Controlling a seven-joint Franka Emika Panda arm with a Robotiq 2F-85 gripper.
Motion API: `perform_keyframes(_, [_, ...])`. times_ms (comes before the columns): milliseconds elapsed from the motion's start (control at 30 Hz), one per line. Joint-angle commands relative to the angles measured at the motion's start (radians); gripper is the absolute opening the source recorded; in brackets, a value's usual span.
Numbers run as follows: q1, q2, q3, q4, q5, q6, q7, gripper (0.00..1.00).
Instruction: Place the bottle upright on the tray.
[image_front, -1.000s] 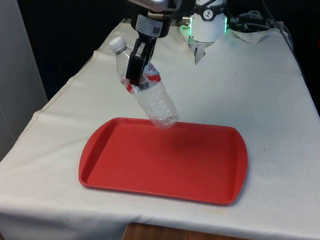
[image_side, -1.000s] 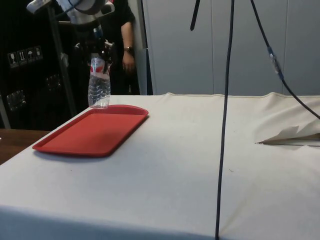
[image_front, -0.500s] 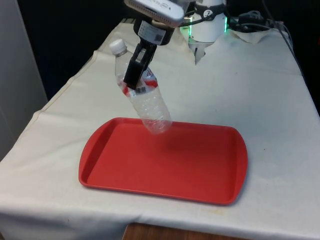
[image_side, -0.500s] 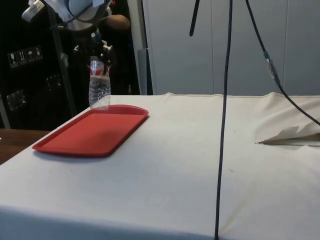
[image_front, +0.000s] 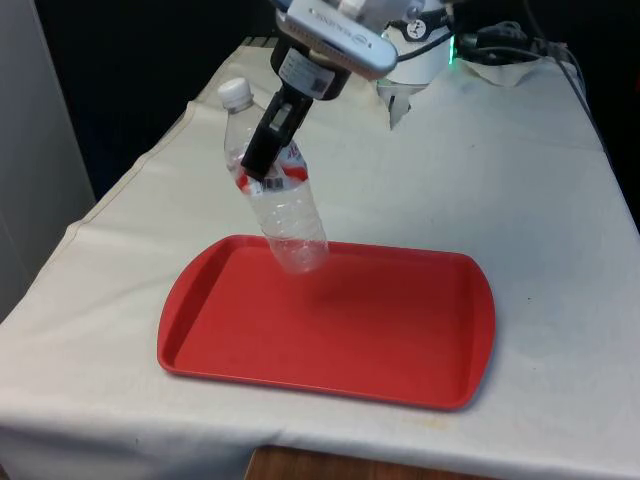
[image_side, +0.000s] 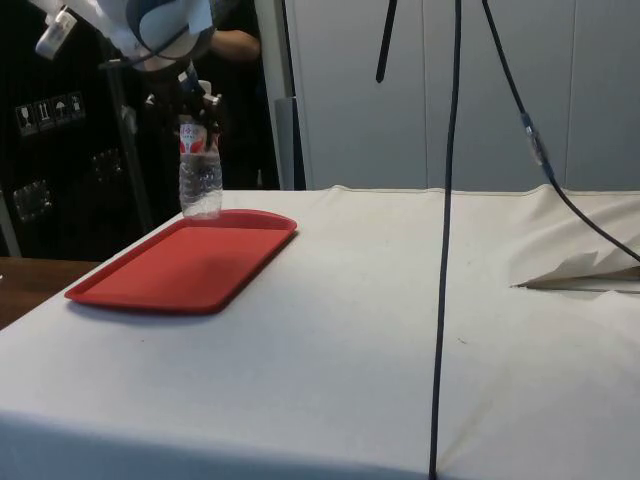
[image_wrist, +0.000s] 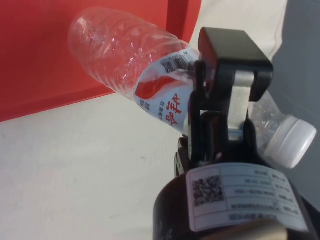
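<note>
Bottle (image_front: 283, 205): a clear plastic one with a white cap (image_front: 235, 92) and a red and white label (image_front: 285, 172); it is held in the air, tilted, cap towards the front view's left and away from the camera, base lowest
Bottle place: its base is seen over the far edge of the tray in the front view, near that view's left; in the side view (image_side: 200, 170) it looks almost upright, base just above the tray's far rim; whether base and tray touch cannot be told
Gripper (image_front: 262, 160): it is brought in from above at a slant; the black fingers (image_front: 270, 135) are clamped on the bottle at the label, below the neck
Wrist view: one finger (image_wrist: 227, 95) is seen lying across the label (image_wrist: 165, 97); the ribbed body (image_wrist: 117, 52) is set against the red tray, the cap (image_wrist: 290, 142) against the grey background
Tray (image_front: 420, 360): red, shallow, with rounded corners; it is laid flat on the bench near the front edge
Bench (image_front: 540, 180): it is covered with a white cloth
Person (image_side: 240, 45): an arm is seen behind the bench in the side view
</note>
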Motion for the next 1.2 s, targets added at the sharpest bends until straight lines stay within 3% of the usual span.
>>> perform_keyframes(0, [0.005,0.009,-0.005,0.009,-0.007,-0.004,0.015,0.14])
perform_keyframes(133, [0.003,0.015,0.001,0.014,-0.025,-0.007,0.024,0.14])
perform_keyframes(300, [0.011,0.042,-0.001,0.041,-0.063,-0.027,0.068,0.14])
perform_keyframes(433, [0.007,0.050,0.008,0.049,-0.085,-0.036,0.080,0.14])
perform_keyframes(700, [0.015,0.086,0.010,0.088,-0.137,-0.069,0.136,0.14])
perform_keyframes(733, [0.010,0.079,0.014,0.080,-0.135,-0.063,0.126,0.14])
perform_keyframes(800, [0.017,0.092,0.011,0.096,-0.149,-0.078,0.147,0.14])
perform_keyframes(1167, [0.027,0.112,0.048,0.137,-0.224,-0.137,0.199,0.14])
